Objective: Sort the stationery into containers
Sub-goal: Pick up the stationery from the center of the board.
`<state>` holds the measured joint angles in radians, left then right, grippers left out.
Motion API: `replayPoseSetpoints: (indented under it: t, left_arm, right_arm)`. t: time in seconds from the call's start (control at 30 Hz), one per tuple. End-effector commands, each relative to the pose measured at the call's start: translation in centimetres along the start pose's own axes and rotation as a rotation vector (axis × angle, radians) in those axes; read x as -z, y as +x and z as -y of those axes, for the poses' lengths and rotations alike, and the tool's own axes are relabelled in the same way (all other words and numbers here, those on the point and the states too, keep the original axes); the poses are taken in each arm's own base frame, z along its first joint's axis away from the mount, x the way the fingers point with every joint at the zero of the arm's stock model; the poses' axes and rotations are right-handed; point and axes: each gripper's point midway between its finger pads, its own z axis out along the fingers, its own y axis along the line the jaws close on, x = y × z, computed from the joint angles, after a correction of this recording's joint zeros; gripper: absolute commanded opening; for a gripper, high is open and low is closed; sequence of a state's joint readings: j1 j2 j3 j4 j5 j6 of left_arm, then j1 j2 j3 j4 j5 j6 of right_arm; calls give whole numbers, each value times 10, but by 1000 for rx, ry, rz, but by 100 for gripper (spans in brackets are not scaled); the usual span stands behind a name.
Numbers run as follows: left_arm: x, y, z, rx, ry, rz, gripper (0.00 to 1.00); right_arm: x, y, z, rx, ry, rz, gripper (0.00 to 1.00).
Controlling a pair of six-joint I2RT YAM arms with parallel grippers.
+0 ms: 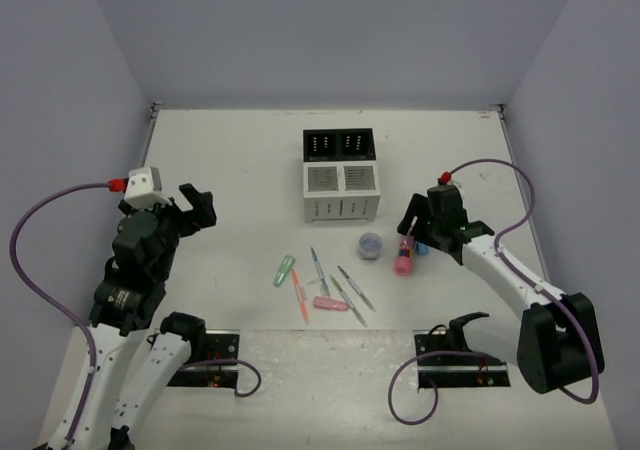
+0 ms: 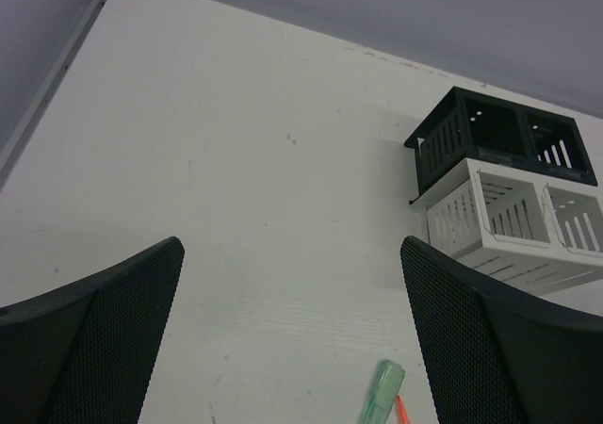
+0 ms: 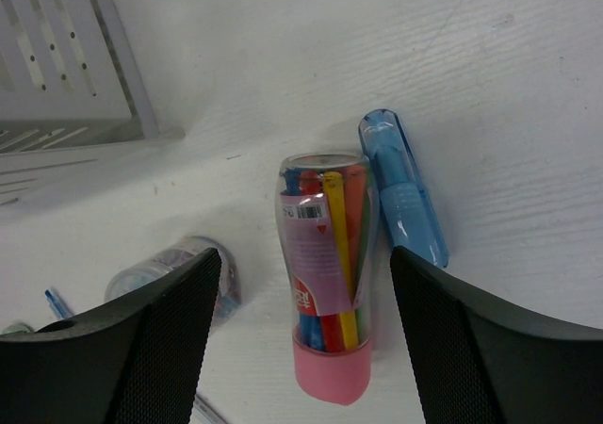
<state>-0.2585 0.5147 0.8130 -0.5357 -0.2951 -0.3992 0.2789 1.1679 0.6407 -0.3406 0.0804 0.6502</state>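
The containers [image 1: 340, 175] stand mid-table as one organizer, black bins behind white slotted ones [image 2: 509, 212]. My right gripper [image 3: 306, 264] is open and straddles a clear pink-capped tube of coloured pens [image 3: 325, 283], with a gap on each side. A blue marker [image 3: 403, 201] lies against the tube, and the round puck [image 3: 174, 269] is partly behind my left finger. From above, my right gripper [image 1: 412, 238] is over the tube [image 1: 404, 258]. My left gripper [image 1: 200, 208] hangs open and empty at the left. A green marker [image 2: 382, 391] shows below it.
Loose stationery lies in front of the organizer: green marker [image 1: 285, 269], orange pen [image 1: 299, 295], blue pen [image 1: 319, 268], pink eraser [image 1: 330, 304], two grey pens [image 1: 353, 293] and the puck [image 1: 370, 245]. Grey walls enclose the table on three sides.
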Motion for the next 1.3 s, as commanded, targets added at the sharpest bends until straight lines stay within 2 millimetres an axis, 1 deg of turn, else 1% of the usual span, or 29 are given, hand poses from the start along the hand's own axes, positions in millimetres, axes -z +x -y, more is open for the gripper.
replayPoseSetpoints:
  t: [0.0,0.13,0.23,0.33,0.37,0.43,0.5,0.57,0.7,0.8,0.93,1.07,1.1,1.13,1.17,1.2,1.23,1.27]
  left_arm:
    - [-1,-5,7,-16,35,27,100]
    - [3,-8,8,-12,47,39,100]
    - [6,-9,8,-9,52,47,100]
    - [10,-13,9,-3,60,65,100]
    - [11,-14,9,-4,61,68,100]
    - [11,-15,5,0,44,78,100]
    - [11,-16,1,2,22,81,100]
    - [12,-16,2,2,21,79,100]
    - [15,-16,4,3,31,83,100]
    - [17,-17,2,6,23,93,100]
    - [17,-16,1,6,15,89,100]
    - [18,-17,0,9,10,91,100]
    - [18,-17,-1,10,8,95,100]
    - [19,-18,-2,12,5,98,100]
    - [19,-18,-2,14,1,99,100]
    - [19,-18,-3,14,-4,99,100]
    - [19,-18,-3,14,-6,99,100]
    - [18,-17,-3,14,-7,96,100]
  right_arm:
    - [-9,2,-12,-38,-40,2,73]
    - [-16,13,-4,-64,-17,-14,73]
    - [-13,15,-6,-69,-16,-26,73]
    - [-11,18,-3,-63,13,-53,73]
    - [-14,23,1,-56,40,-79,73]
    - [-16,23,0,-45,79,-110,74]
    - [-18,28,4,-26,129,-154,76]
    - [-16,34,14,8,226,-195,77]
    - [-17,37,19,64,324,-207,77]
    - [-23,47,24,67,377,-268,75]
    - [-26,55,15,64,344,-315,59]
    - [-27,56,12,81,330,-323,46]
    - [-27,58,14,92,340,-341,41]
    - [-27,56,12,101,335,-343,35]
    - [-27,57,12,104,334,-347,26]
    - [-27,58,12,108,328,-350,20]
    - [-26,57,11,105,321,-343,6]
    - [-25,56,11,102,314,-335,0]
